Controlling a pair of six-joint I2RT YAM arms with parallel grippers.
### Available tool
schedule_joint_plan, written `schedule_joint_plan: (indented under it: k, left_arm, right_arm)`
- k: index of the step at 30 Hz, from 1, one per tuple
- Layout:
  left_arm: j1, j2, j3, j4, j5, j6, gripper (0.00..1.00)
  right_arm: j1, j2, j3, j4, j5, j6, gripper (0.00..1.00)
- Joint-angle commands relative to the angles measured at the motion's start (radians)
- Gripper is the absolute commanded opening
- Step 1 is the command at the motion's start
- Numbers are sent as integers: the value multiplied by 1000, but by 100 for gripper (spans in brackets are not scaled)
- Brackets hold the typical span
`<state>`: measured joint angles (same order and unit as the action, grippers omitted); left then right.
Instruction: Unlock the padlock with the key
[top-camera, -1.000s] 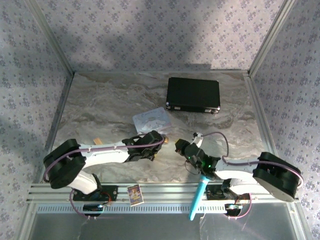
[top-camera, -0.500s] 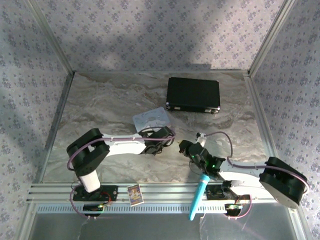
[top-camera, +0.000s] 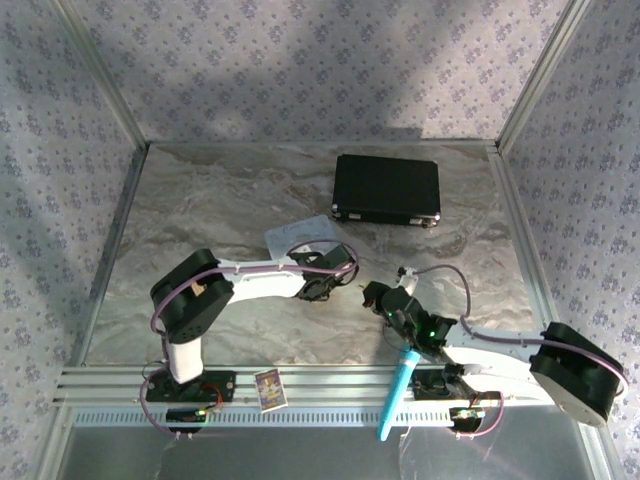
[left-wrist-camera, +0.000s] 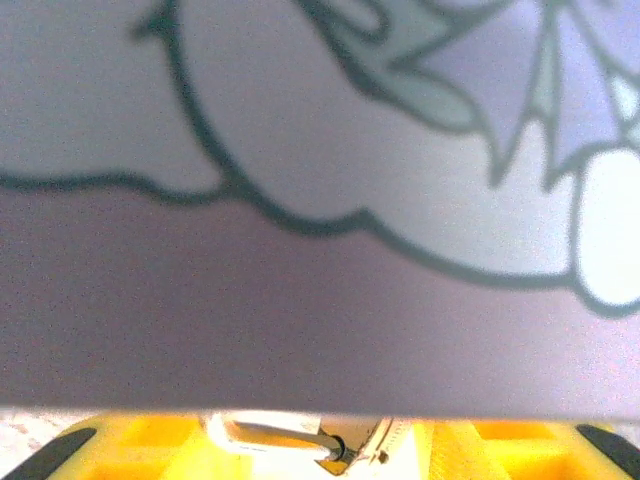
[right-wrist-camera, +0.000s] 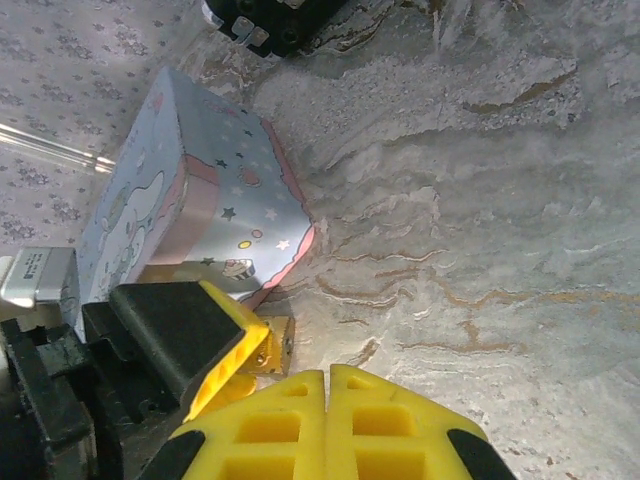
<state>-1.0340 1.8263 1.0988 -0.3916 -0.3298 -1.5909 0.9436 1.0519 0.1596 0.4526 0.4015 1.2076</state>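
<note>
Swung further right, the left claw (top-camera: 337, 280) now sits at the tin's (right-wrist-camera: 200, 190) near edge by the padlock (right-wrist-camera: 273, 350), which lies on the tabletop (right-wrist-camera: 480, 200) just beside the tin; its grip cannot be told. Right claw (right-wrist-camera: 327, 395) is pressed together, near the padlock

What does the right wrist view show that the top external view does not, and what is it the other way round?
Right wrist: the brass padlock lying by the tin's near corner, and the stars on the tin's side. Top external: the teal stick and a card on the front rail. Both: the tin, the black case and the marble table.
</note>
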Motion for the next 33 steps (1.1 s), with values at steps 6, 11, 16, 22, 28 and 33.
schedule_joint_plan:
  k: [6,11,16,22,28,33]
  left_arm:
    - [6,-73,-200,69,-12,88,30]
    - [3,-62,-191,122,-28,165,36]
    - [4,-61,-221,142,-61,181,48]
    - [-18,-42,-268,260,-69,167,32]
    - [-20,-108,-289,238,-112,174,15]
    - [-10,-170,-318,288,-54,201,0]
  right_arm:
    - [-1,96,33,63,-20,-7,0]
    - [6,156,57,107,-45,-22,0]
    - [9,196,69,133,-55,-21,0]
    - [9,222,75,143,-56,-14,0]
    - [12,252,84,165,-67,-9,0]
    - [-15,287,78,251,-134,4,0]
